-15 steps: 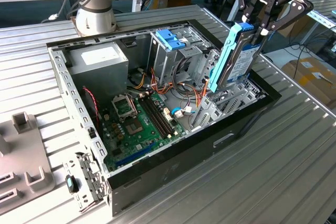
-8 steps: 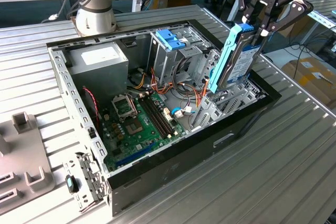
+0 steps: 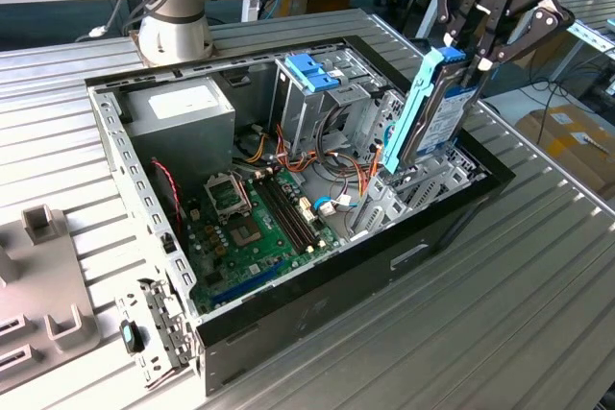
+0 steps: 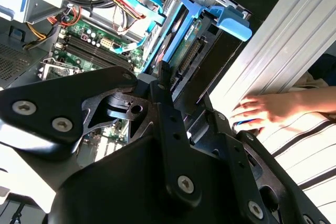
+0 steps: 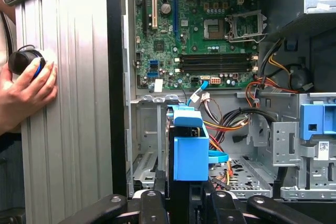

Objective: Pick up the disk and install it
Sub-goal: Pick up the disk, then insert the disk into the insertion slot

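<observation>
Grey ribbed worktop [image 3: 480, 333] carries an open black case [image 3: 317, 304], with the motherboard [image 3: 259, 228] lying flat inside. Beyond that, at the case's end on the exterior view's right, the disk [image 3: 434, 110] stands on end, slightly tilted, its lower end at the drive bay [image 3: 428, 184]. The tool [image 3: 476, 53] is clamped on its upper end. In the first wrist view a hand [image 5: 26, 93] rests on the worktop beside the case.

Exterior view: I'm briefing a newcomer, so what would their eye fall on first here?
The black claw at the exterior view's right, gripping the disk on end over the open computer case. Next, the green motherboard lying bare on the case floor. In the first wrist view, a person's hand rests on the ribbed table beside the case.
</observation>
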Robot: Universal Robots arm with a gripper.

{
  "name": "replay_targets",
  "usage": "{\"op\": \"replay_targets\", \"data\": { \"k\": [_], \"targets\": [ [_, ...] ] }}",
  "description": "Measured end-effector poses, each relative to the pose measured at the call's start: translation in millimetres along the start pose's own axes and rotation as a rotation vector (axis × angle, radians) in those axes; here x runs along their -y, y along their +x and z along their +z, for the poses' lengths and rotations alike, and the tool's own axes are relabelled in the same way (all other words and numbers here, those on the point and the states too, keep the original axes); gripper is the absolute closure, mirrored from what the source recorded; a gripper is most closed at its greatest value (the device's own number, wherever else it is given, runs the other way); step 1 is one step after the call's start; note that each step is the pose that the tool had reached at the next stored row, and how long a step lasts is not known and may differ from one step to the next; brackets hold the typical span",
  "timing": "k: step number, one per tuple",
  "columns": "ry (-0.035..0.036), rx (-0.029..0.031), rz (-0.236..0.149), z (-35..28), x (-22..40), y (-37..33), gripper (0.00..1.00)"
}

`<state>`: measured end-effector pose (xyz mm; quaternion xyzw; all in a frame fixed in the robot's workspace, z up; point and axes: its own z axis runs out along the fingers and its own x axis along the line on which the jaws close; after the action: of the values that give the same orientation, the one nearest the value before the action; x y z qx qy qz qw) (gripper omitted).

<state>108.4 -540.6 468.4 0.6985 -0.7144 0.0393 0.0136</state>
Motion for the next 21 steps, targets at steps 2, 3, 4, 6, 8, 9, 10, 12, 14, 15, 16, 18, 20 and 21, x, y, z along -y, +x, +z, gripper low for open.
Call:
{"op": "replay_targets", "data": {
  "k": [2, 3, 4, 6, 8, 9, 10, 12, 14, 15, 16, 18, 20, 21],
  "targets": [
    [0.0001, 0.0001, -0.001, 1.6, -0.1, 0.4, 0.65],
    [0.0002, 0.0000, -0.003, 2.7, -0.1, 0.6, 0.65],
    [0.0003, 0.0002, -0.004, 3.4, -0.1, 0.8, 0.65],
    [0.0007, 0.0002, -0.009, 4.5, -0.2, 1.7, 0.65],
    [0.0010, 0.0004, -0.014, 5.5, -0.3, 2.3, 0.65],
    [0.0011, 0.0005, -0.014, 6.0, -0.3, 2.2, 0.65],
    [0.0011, 0.0006, -0.014, 6.8, -0.3, 2.2, 0.65],
    [0.0011, 0.0004, -0.014, 7.4, -0.3, 2.1, 0.65],
    [0.0011, 0.0004, -0.014, 7.4, -0.4, 2.2, 0.65],
    [0.0011, 0.0005, -0.014, 7.6, -0.6, 2.2, 0.65],
    [0.0011, 0.0008, -0.014, 7.9, -1.0, 2.2, 0.65],
    [0.0011, 0.0006, -0.014, 8.7, -1.1, 2.1, 0.65],
    [0.0011, 0.0004, -0.014, 10.4, -1.3, 1.9, 0.65],
    [0.0011, 0.0005, -0.014, 10.7, -1.3, 2.0, 0.65]
  ]
}}
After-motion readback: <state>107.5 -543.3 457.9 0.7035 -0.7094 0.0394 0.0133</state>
